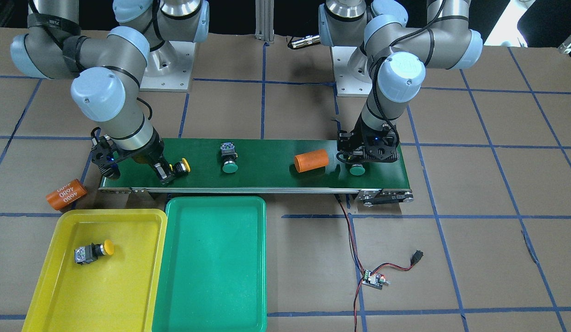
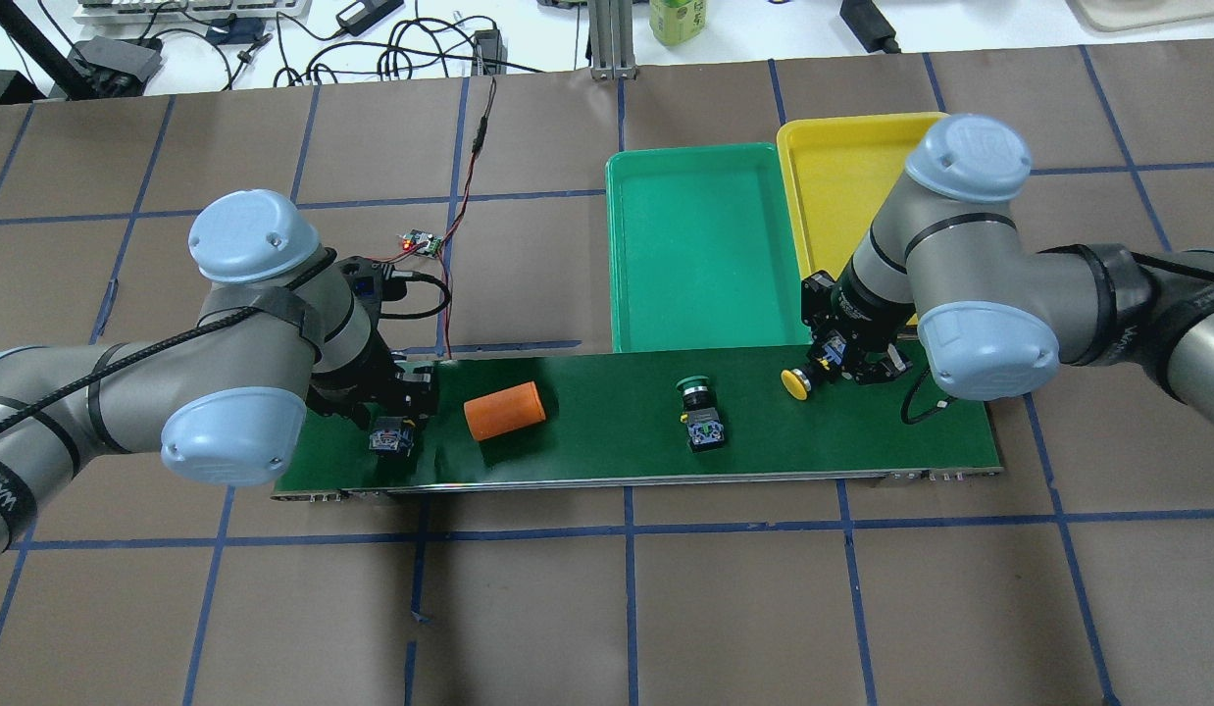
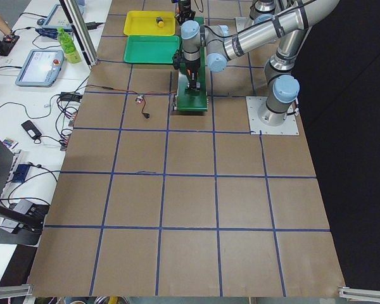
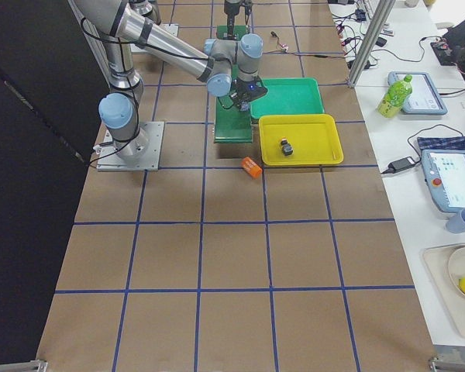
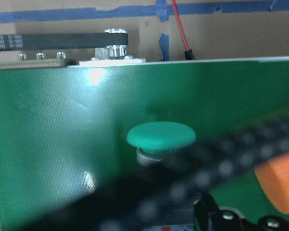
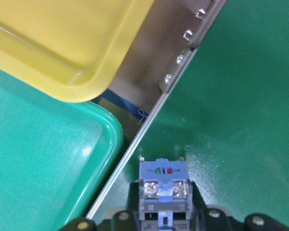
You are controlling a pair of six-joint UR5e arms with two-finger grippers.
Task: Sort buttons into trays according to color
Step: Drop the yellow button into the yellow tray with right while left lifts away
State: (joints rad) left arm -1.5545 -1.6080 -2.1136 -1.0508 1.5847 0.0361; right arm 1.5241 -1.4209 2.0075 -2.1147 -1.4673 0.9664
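My right gripper (image 1: 168,171) is shut on a yellow button (image 1: 181,167) at the belt's end by the trays; its terminal end shows between the fingers in the right wrist view (image 6: 164,185). My left gripper (image 1: 359,159) stands over a green button (image 1: 358,170) at the belt's other end; its cap (image 5: 161,135) rests on the belt, and a blurred cable hides the fingers. A second green button (image 1: 229,159) lies mid-belt. Another yellow button (image 1: 92,251) lies in the yellow tray (image 1: 59,286). The green tray (image 1: 211,272) beside it holds nothing.
An orange cylinder (image 1: 311,160) lies on the dark-green conveyor belt (image 1: 267,173) next to my left gripper. A second orange cylinder (image 1: 66,194) lies on the table off the belt's end. A small controller board (image 1: 373,279) with wires lies in front of the belt.
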